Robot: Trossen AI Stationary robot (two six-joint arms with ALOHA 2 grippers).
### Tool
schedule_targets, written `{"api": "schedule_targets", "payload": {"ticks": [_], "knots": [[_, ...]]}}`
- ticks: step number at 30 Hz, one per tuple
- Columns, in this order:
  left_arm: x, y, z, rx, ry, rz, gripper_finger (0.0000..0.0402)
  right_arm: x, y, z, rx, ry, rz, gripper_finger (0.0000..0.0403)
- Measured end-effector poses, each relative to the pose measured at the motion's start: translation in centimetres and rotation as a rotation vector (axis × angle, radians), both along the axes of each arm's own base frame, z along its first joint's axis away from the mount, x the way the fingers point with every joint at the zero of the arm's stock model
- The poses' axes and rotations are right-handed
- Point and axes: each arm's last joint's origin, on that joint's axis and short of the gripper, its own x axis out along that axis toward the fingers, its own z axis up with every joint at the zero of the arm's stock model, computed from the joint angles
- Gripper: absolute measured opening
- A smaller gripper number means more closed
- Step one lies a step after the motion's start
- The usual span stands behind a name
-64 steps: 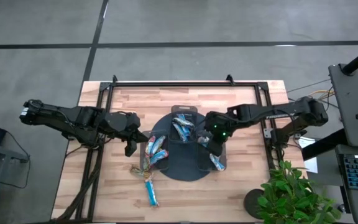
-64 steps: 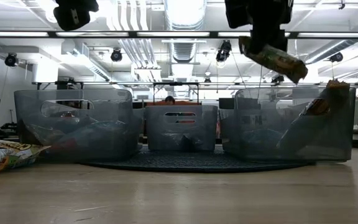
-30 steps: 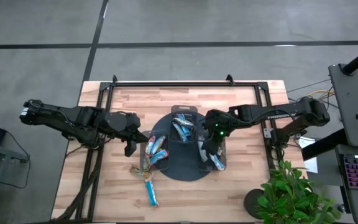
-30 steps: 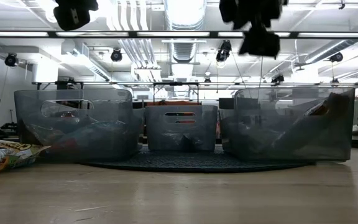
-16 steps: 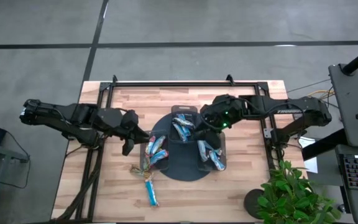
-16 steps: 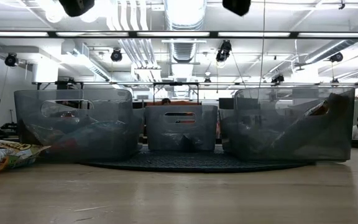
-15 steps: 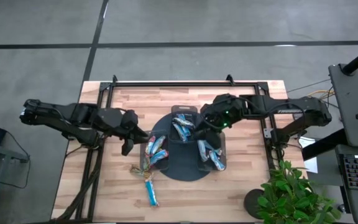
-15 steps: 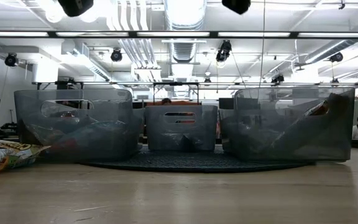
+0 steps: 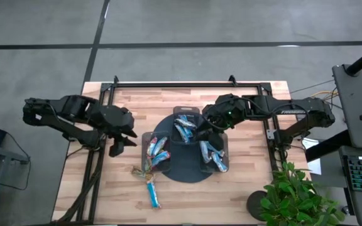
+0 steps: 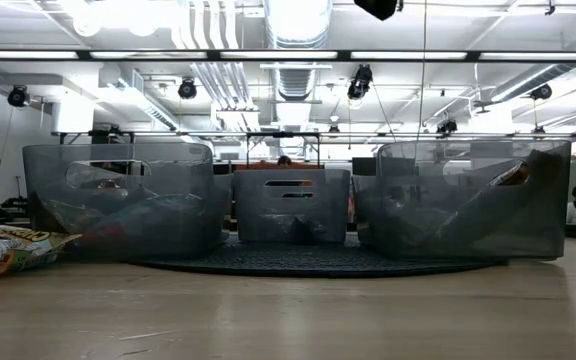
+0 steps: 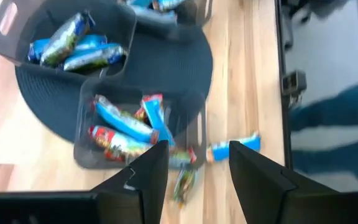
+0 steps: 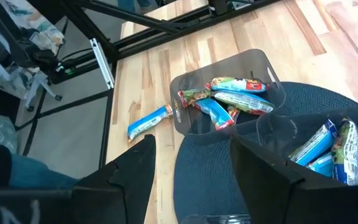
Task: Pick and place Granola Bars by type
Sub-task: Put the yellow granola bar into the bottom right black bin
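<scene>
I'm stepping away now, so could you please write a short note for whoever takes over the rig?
Left gripper: open, empty, over bare wood left of the dark round tray.
Right gripper: open, empty, above the tray between the far and right bins.
Done: shiny wrapped granola bars lie in all three clear plastic bins, left bin, far bin, right bin.
Left: one light blue bar and a greenish bar lie loose on the wooden table, in front of the left bin.
</scene>
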Motion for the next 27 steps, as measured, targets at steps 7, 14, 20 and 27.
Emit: {"api": "schedule_targets", "payload": {"ticks": [7, 14, 20, 27], "knots": [[0.3, -0.5, -0.8, 0.029, 0.164, -0.114, 0.0151, 0.0, 0.0, 0.0, 0.000, -0.002, 0.000, 0.0196], [1.0, -1.2, -2.7, 0.052, 0.397, -0.133, 0.0152, 0.1, 0.0, -0.1, 0.011, 0.005, -0.008, 0.0196], [1.2, -2.7, -3.1, 0.024, 0.436, -0.208, 0.0152, 0.2, 0.0, -0.2, 0.011, 0.008, -0.010, 0.0194], [-0.5, -4.3, -1.6, 0.107, 0.223, -0.168, 0.0152, 0.2, 0.0, -0.3, 0.010, 0.011, -0.010, 0.0194]]}}
